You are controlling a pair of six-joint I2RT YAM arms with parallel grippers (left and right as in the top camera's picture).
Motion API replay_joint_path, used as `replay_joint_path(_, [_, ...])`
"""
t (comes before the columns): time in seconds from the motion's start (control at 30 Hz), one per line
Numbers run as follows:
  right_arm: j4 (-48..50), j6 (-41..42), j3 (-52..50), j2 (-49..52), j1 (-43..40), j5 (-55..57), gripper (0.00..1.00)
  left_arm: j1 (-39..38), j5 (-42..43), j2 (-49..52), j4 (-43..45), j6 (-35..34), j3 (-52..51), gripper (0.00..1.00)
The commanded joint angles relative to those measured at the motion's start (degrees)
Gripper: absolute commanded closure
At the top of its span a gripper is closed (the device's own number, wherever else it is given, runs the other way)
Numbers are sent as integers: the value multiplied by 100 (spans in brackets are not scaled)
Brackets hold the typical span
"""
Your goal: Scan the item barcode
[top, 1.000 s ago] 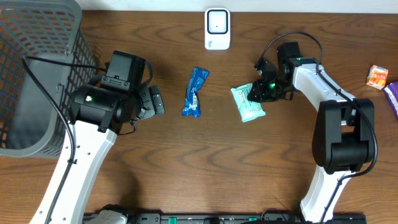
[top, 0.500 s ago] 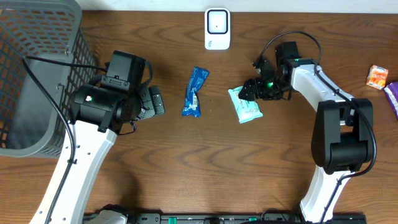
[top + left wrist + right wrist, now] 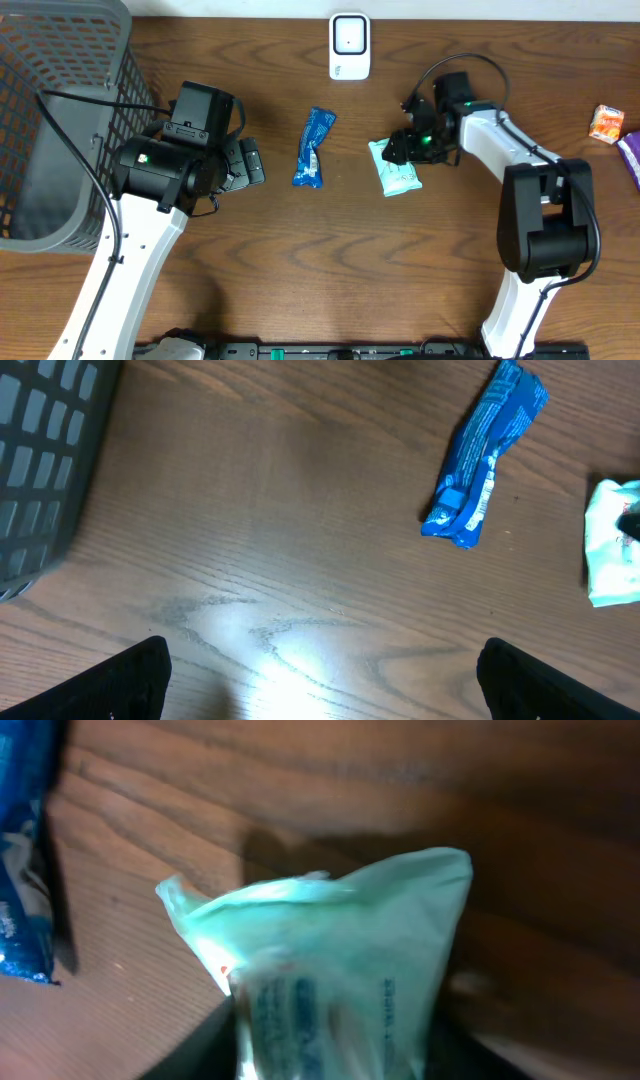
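A mint-green packet [image 3: 400, 175] lies on the wooden table right of centre. My right gripper [image 3: 403, 148] is at its upper end. In the right wrist view the packet [image 3: 340, 940] fills the gap between the dark fingers, and the gripper [image 3: 335, 1040] is closing on it. A blue packet [image 3: 314, 147] lies to its left, also seen as the blue packet [image 3: 483, 455] in the left wrist view. A white scanner [image 3: 349, 45] stands at the table's back edge. My left gripper [image 3: 247, 162] hovers wide open over bare wood, the gripper [image 3: 320, 680] holding nothing.
A grey mesh basket [image 3: 60, 120] fills the far left. A small orange box [image 3: 606, 123] and a purple item [image 3: 632, 158] lie at the right edge. The blue packet [image 3: 22, 850] is close to the left of the green one.
The right gripper moved left along the green packet, opened and is now closing on its upper end. The packet shifted slightly left. The left arm stayed still.
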Motion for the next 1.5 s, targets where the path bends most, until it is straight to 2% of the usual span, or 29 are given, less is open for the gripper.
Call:
replay_joint_path(0.0, [74, 553, -201, 96, 111, 66, 79, 24, -72, 33, -13, -52, -11, 2])
replay_joint_path(0.07, [192, 741, -201, 96, 142, -4, 90, 24, -72, 33, -13, -52, -11, 2])
replay_joint_path(0.1, [262, 817, -201, 96, 162, -114, 99, 24, -72, 31, -13, -52, -11, 2])
replay_joint_path(0.37, [968, 1808, 13, 90, 356, -549, 99, 24, -72, 33, -13, -52, -11, 2])
replay_joint_path(0.47, [1248, 2540, 520, 90, 367, -562, 99, 24, -72, 33, -13, -52, -11, 2])
replay_joint_path(0.57, [1786, 2914, 1064, 90, 422, -466, 99, 24, -72, 31, -11, -52, -11, 2])
replay_joint_path(0.77, [2994, 3051, 1598, 92, 748, 1040, 99, 24, -72, 33, -13, -52, -11, 2])
replay_joint_path(0.97, [3460, 3287, 1600, 236, 1211, 2997, 99, 24, -72, 33, -13, -52, -11, 2])
replay_joint_path(1.23, [4570, 3775, 1663, 632, 1134, 2894, 98, 24, -72, 31, -13, -52, -11, 2])
replay_joint_path(1.47, [4207, 3773, 2428, 1023, 782, 2435, 99, 24, -72, 31, -13, -52, -11, 2])
